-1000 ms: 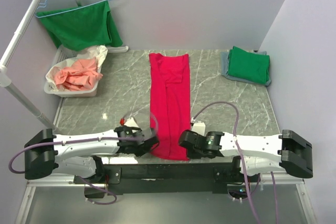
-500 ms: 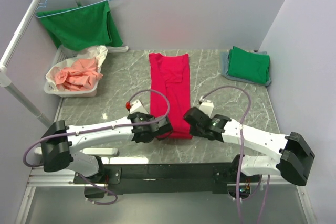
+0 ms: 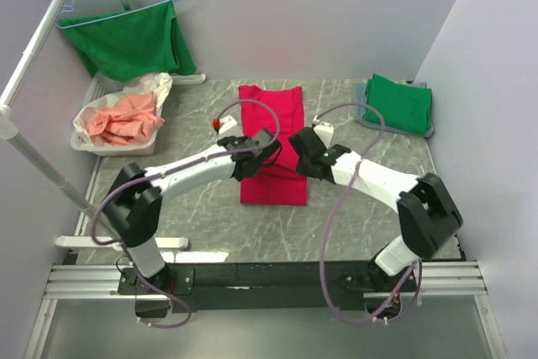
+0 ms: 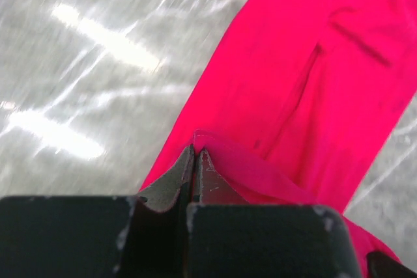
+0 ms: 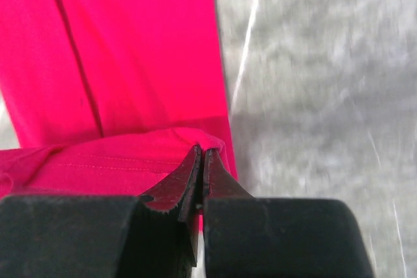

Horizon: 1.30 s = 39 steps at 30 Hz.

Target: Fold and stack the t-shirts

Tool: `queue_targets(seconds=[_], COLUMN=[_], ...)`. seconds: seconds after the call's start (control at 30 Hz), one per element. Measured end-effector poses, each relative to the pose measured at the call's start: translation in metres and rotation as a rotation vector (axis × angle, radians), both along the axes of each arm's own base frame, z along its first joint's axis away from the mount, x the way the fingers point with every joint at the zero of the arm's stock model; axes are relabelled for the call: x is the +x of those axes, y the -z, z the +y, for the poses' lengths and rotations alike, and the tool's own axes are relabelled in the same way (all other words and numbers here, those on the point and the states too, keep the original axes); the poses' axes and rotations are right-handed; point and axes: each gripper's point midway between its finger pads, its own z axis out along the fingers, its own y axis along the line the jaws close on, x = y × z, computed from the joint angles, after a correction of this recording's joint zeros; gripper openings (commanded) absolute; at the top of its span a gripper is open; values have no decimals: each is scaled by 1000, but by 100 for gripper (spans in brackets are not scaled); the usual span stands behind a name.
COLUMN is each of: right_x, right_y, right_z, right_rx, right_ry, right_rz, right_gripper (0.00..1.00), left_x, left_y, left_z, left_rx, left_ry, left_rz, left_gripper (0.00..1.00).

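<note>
The red t-shirt (image 3: 273, 178) lies as a long narrow strip down the middle of the marble table, its near end doubled back over itself. My left gripper (image 3: 267, 142) is shut on the hem's left corner (image 4: 199, 140). My right gripper (image 3: 296, 142) is shut on the hem's right corner (image 5: 212, 142). Both hold the hem above the shirt's middle. A folded green t-shirt (image 3: 401, 102) rests on a folded grey t-shirt (image 3: 363, 100) at the back right. Another green t-shirt (image 3: 130, 39) hangs on a blue hanger at the back left.
A white bin (image 3: 84, 142) with pink cloth (image 3: 124, 119) stands at the left. A white rail (image 3: 34, 48) slants down the left side. Walls close the back and right. Bare marble (image 3: 185, 208) lies to either side of the red strip.
Both grippers have carried the red shirt's near hem from the table's front edge away toward the back, folding the strip over itself.
</note>
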Motion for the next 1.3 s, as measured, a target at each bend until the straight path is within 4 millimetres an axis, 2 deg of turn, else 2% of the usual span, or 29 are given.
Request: queue_targets(seconds=[0.13, 0.27, 0.53, 0.57, 0.6, 0.7, 0.77, 0.8, 0.93, 1.03, 1.1, 1.17, 1.23, 1.3], right_x=[28, 50, 85, 88, 92, 102, 111, 114, 133, 158, 166, 163, 148, 116], right_y=[6, 14, 26, 27, 28, 25, 21, 19, 2, -21, -30, -31, -24, -9], right_z=[3, 3, 0, -1, -1, -3, -7, -9, -21, -34, -42, -50, -54, -59], right_rx=[-18, -28, -23, -21, -18, -12, -16, -15, -9, 8, 13, 13, 13, 14], right_ry=[11, 21, 42, 44, 45, 46, 45, 50, 74, 116, 133, 138, 127, 105], right_rz=[10, 25, 49, 53, 57, 52, 39, 34, -6, -63, -86, -85, -62, -11], right_gripper=[0, 0, 0, 3, 18, 48, 59, 62, 63, 62, 62, 62, 62, 62], left_x=[32, 55, 91, 96, 100, 114, 122, 126, 145, 157, 156, 152, 134, 105], left_y=[8, 21, 39, 41, 41, 41, 38, 36, 21, 8, 3, 1, 4, 14], left_z=[-3, -3, -3, -3, -3, -2, 2, 5, 16, 22, 23, 22, 22, 27], left_rx=[38, 62, 68, 67, 65, 71, 76, 78, 79, 74, 69, 51, 24, -6], left_ry=[13, 25, 44, 46, 49, 58, 54, 52, 27, 15, 26, 50, 93, 138], left_rz=[3, 28, 63, 66, 67, 65, 55, 48, 3, -34, -35, -38, -16, 26], left_gripper=[1, 1, 3, 8, 20, 44, 48, 51, 52, 51, 51, 50, 50, 49])
